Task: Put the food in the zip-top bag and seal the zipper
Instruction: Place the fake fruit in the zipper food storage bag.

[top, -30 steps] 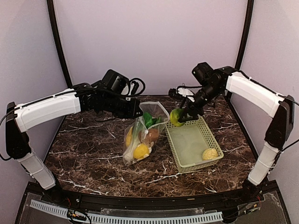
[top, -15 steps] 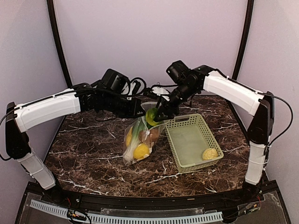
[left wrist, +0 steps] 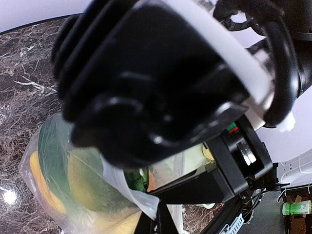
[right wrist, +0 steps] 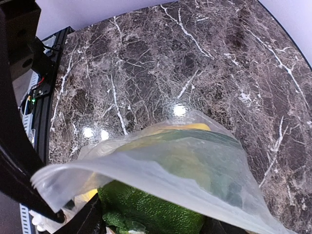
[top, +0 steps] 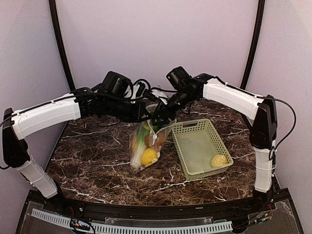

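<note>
Near: pale bumpy piece in your green basket | Mid: zip-top bag on the table, lemon inside | Far: your left gripper is pinched tight on the bag's mouth edge; your right gripper, jaws part-spread, holds the green fruit at the mouth.

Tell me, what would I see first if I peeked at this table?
The left arm and right arm meet over a clear bag in the middle of the marble table, stuffed with a yellow lemon and brown fruit. The right jaws hold a green fruit at its mouth. To its right, a green basket holds one pale bumpy piece.
</note>
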Robot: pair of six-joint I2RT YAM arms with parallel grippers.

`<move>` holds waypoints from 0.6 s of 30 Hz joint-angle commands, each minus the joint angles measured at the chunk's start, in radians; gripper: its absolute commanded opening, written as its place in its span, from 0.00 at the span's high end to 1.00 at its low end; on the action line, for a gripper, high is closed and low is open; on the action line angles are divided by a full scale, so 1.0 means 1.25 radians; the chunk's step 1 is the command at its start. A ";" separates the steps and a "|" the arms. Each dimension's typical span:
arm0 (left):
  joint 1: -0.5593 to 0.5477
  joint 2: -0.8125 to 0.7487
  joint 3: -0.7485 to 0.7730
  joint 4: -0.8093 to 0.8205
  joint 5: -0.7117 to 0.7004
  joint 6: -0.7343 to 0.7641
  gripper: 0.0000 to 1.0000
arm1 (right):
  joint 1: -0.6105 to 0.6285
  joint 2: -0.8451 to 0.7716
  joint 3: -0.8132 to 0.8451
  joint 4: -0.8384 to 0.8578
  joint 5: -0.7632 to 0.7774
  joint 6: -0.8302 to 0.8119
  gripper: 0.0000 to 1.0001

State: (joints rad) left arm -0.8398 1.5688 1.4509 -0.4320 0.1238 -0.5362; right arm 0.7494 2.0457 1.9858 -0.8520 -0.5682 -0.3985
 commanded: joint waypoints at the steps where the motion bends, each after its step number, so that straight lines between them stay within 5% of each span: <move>1: 0.003 -0.052 -0.014 0.037 -0.029 -0.003 0.99 | 0.018 0.045 0.025 0.022 -0.100 0.064 0.41; 7: 0.003 -0.073 -0.041 0.052 -0.055 -0.002 0.99 | 0.040 0.053 -0.008 0.012 -0.140 0.069 0.39; 18: 0.003 -0.096 -0.077 0.078 -0.072 -0.007 0.99 | 0.047 0.048 -0.013 -0.002 -0.202 0.089 0.20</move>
State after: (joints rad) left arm -0.8406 1.4967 1.3678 -0.4080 0.0700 -0.5392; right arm 0.7906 2.1056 1.9545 -0.8398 -0.7647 -0.3042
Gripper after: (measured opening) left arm 0.008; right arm 0.777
